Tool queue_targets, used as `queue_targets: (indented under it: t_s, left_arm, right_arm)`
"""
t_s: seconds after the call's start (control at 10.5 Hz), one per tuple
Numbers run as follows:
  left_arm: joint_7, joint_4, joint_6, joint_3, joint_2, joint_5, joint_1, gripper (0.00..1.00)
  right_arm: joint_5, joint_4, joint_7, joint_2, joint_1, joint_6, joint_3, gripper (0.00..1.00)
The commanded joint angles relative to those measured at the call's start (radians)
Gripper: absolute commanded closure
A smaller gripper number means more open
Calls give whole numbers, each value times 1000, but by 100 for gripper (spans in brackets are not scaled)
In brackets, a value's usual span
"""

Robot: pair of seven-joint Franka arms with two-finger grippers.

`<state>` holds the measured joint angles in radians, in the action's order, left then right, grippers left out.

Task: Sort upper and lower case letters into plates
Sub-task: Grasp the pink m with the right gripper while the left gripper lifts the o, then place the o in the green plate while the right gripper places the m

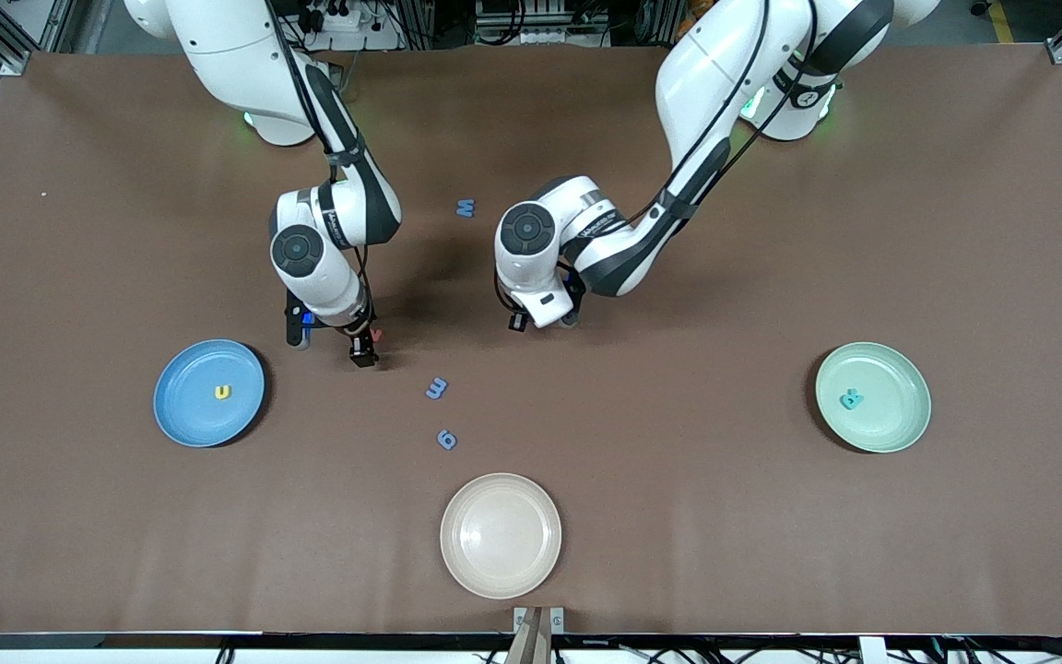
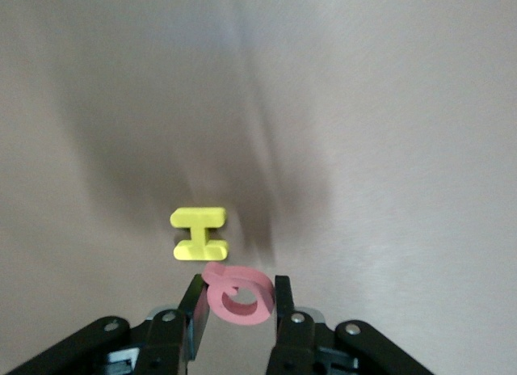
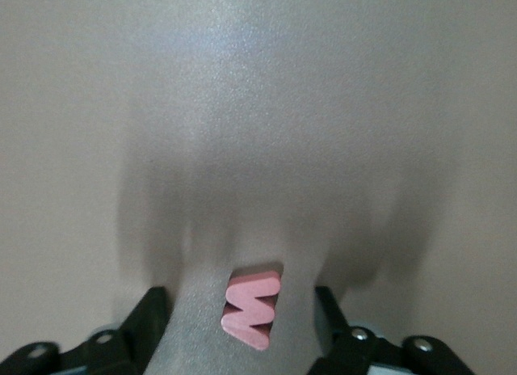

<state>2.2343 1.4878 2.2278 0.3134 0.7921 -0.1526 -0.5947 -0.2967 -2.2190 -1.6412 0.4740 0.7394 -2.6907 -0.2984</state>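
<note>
A red round letter [image 2: 239, 294] is pinched between the fingers of my left gripper [image 2: 238, 297], low over the table's middle. Beside it on the table lies a yellow letter [image 2: 199, 233]. My right gripper [image 3: 241, 310] is down at the table, open, its fingers standing clear on either side of a red zigzag letter [image 3: 252, 308]. In the front view that gripper [image 1: 363, 355] is beside the blue plate [image 1: 190, 415], which holds a yellow letter [image 1: 222, 392]. The mint plate [image 1: 890, 424] at the left arm's end holds a teal letter [image 1: 852, 398].
Three blue letters lie loose: one [image 1: 466, 208] between the two arms, two [image 1: 437, 388] [image 1: 446, 439] nearer the front camera. A cream-white plate [image 1: 501, 535] sits near the front edge.
</note>
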Motion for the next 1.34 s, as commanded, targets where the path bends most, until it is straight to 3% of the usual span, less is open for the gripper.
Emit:
queue_targets:
  t_s: [0.0,0.57,0.95,1.24]
  left_arm:
    - [-117,20,-92,22,-106,2,88,100]
    - [-788,38,-246,59,-194,33,464,100]
    - [-1360,190,-281,52,-287,21,677,100]
    - [-1703,272,-280,47,-340,19,815,100]
  right_arm:
    - [-27,-11,-11,0,26,-32,-5,100]
    - [-24,-11,7,-20,24,-14,-8,100]
    - [-21,40,196,-84,-60,102,-25,100]
    - [-13,174,404,-75,-97,272,-134,100]
